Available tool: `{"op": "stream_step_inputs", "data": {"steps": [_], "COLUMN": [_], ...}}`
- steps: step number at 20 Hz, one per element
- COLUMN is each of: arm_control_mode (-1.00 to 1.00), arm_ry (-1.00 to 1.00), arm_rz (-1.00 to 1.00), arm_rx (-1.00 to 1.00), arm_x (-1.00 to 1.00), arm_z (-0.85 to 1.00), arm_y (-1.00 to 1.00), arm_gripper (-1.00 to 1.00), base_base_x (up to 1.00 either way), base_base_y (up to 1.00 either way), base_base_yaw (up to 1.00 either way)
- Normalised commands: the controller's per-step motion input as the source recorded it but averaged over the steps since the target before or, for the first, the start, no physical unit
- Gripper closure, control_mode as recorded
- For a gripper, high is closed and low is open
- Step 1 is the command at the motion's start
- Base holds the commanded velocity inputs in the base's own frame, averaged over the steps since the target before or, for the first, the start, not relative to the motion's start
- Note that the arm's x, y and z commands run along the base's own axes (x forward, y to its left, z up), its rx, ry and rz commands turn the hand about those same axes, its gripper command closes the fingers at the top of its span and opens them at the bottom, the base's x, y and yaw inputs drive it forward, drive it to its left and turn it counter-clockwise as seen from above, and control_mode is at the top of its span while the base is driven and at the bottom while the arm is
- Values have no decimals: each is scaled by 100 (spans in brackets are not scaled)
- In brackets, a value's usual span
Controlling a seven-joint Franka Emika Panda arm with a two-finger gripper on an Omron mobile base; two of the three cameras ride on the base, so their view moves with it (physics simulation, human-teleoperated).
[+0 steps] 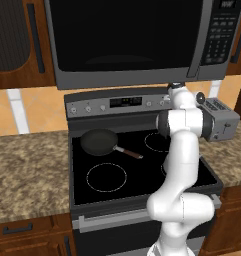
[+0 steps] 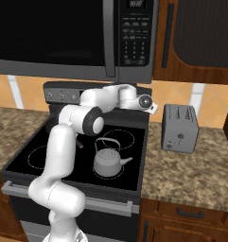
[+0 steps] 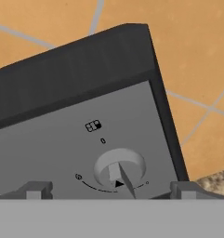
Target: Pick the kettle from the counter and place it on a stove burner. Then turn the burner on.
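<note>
Fingertips (image 3: 36, 189) of the gripper (image 3: 111, 190) stand spread wide and empty, flanking the far-right stove knob (image 3: 119, 169) on the grey control panel (image 3: 62, 153). Meanwhile the kettle (image 2: 108, 162) sits on the near-right stove burner (image 2: 116, 177). Risks as I judge them: closing off-centre would let the pads slip off the knob, and this knob may govern a different burner.
</note>
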Motion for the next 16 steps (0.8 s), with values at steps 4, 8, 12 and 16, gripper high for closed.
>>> {"op": "stream_step_inputs", "data": {"steps": [4, 8, 12, 16], "arm_control_mode": [-100, -100, -100, -100], "arm_ry": [-1, 0, 0, 0], "arm_rz": [0, 0, 0, 0], "arm_rx": [0, 0, 0, 0], "arm_x": [1, 5, 5, 0], "arm_z": [0, 0, 0, 0], "arm_y": [-11, -8, -8, -8], "arm_gripper": [-100, -100, -100, -100], "base_base_x": [0, 0, 0, 0], "base_base_y": [0, 0, 0, 0], "base_base_yaw": [0, 0, 0, 0]}}
